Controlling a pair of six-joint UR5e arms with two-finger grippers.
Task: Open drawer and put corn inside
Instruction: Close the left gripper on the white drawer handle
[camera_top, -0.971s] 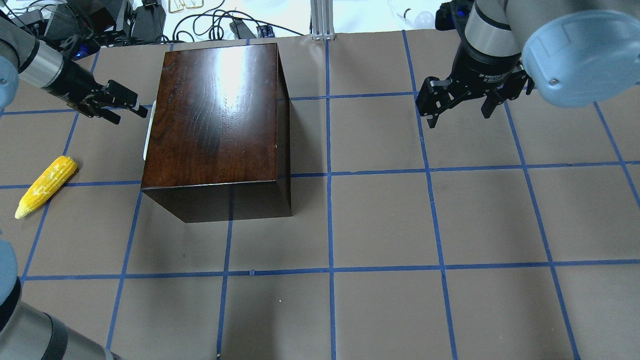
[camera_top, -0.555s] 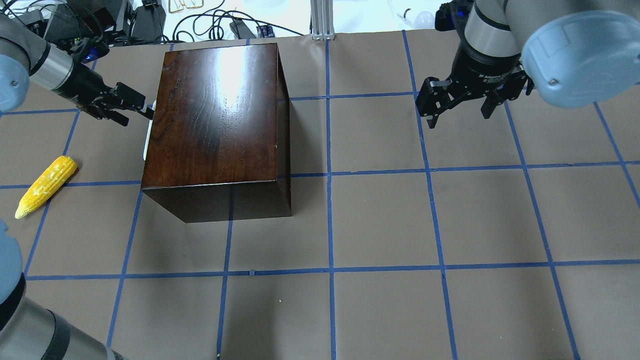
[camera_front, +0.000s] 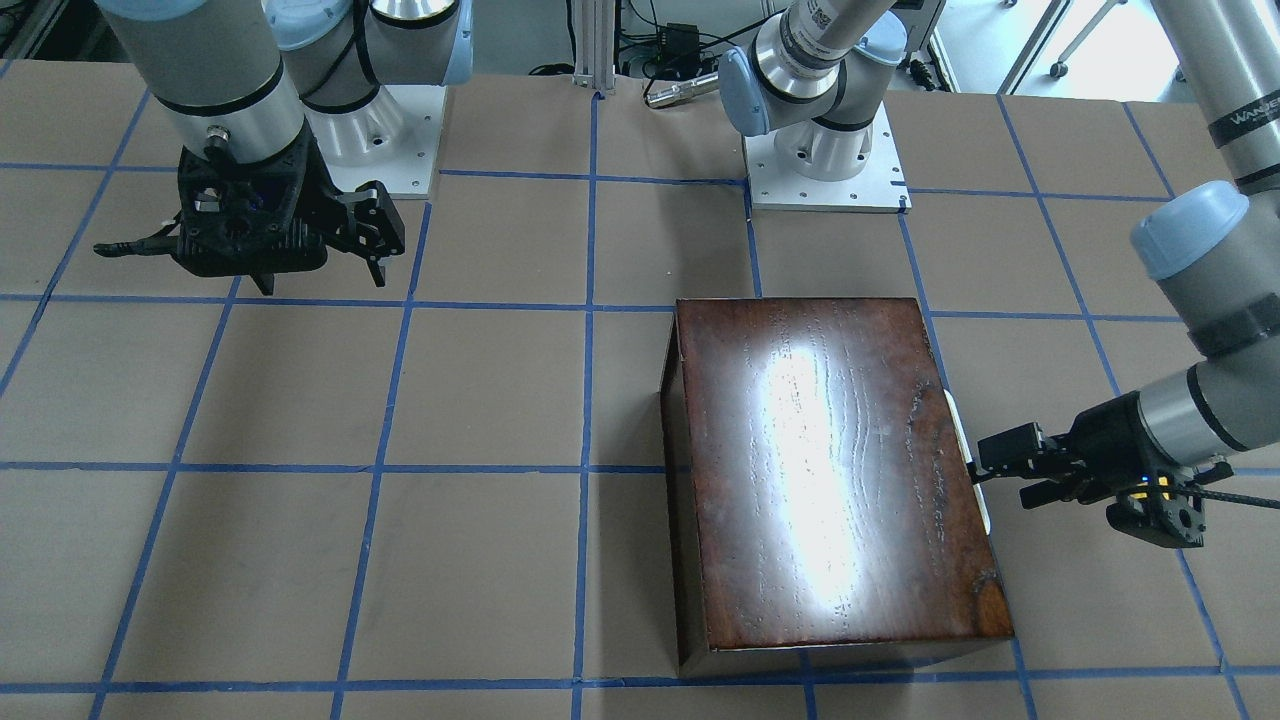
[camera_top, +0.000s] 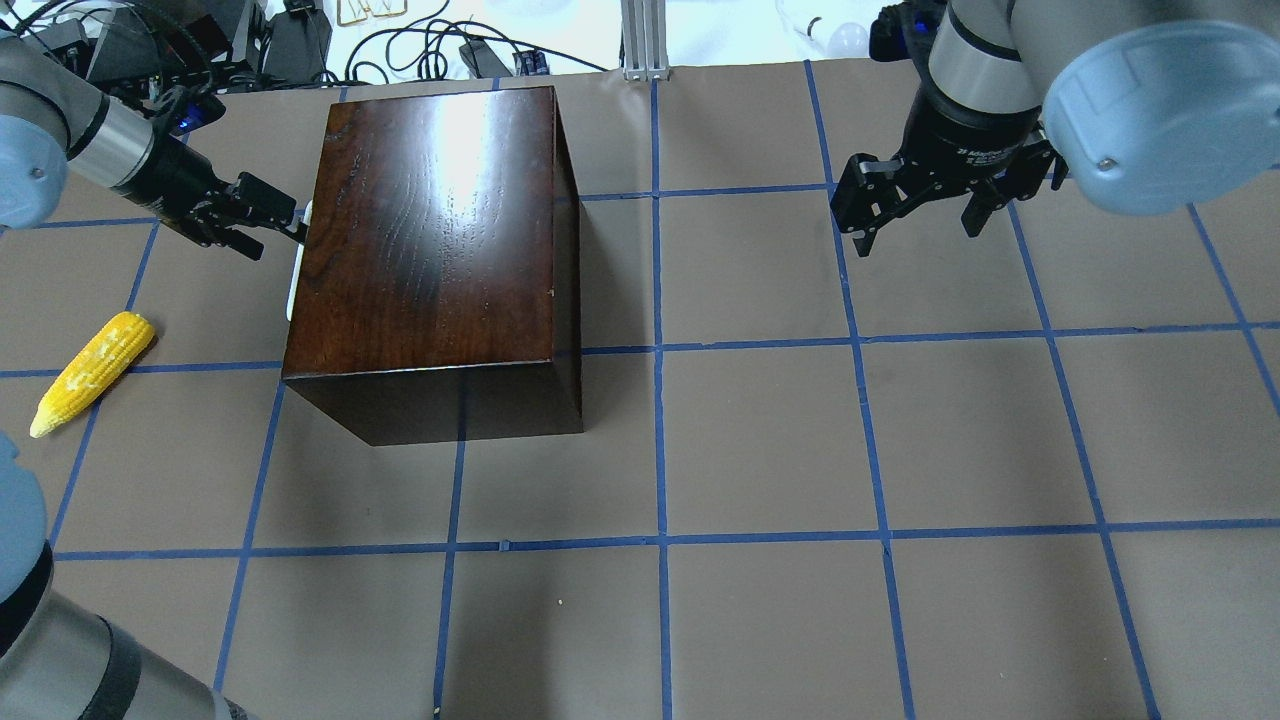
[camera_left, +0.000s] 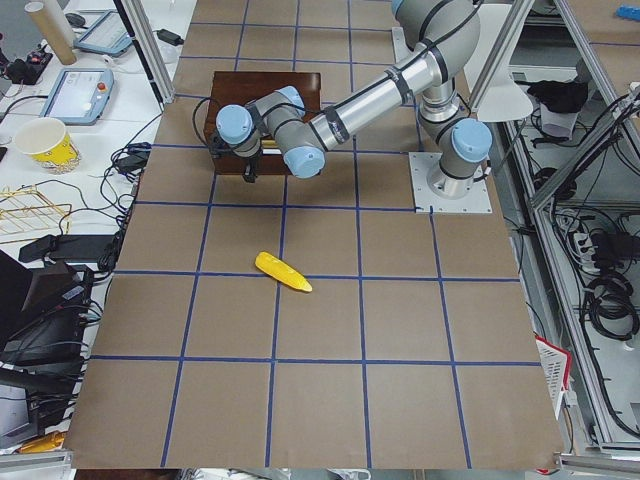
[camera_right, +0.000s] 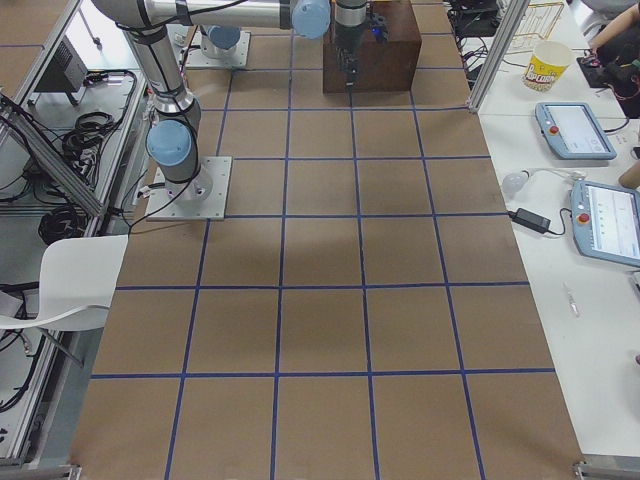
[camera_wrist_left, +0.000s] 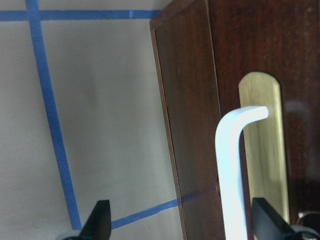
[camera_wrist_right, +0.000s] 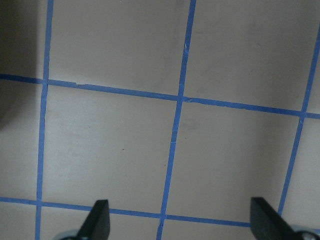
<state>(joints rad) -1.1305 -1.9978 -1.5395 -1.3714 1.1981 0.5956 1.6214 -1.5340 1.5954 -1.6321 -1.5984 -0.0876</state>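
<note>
The corn (camera_top: 92, 372), yellow, knobbly and tapered, lies on the matte brown table (camera_top: 760, 450) at 8 o'clock from the glossy dark wooden box (camera_top: 430, 230), well apart from both grippers; the drawer (camera_wrist_left: 192, 125) is closed; its smooth white curved handle (camera_wrist_left: 231, 175) sits between the left gripper's (camera_top: 278, 228) parted jaws; at 2 o'clock the right gripper (camera_top: 918, 232) hangs, jaws spread.

The box (camera_top: 430, 230) is dark wood under a glossy varnish that throws back bright glare, with the grain showing through. The drawer (camera_wrist_left: 192, 130) front is the same polished wood, with a smooth white plastic-looking handle (camera_wrist_left: 231, 170) and a brass-coloured metal plate (camera_wrist_left: 265, 165). The counter (camera_top: 760, 440) is matt brown and paper-like, crossed by blue tape (camera_top: 660, 450), and the corn (camera_top: 92, 372) looks like bumpy yellow plastic.
</note>
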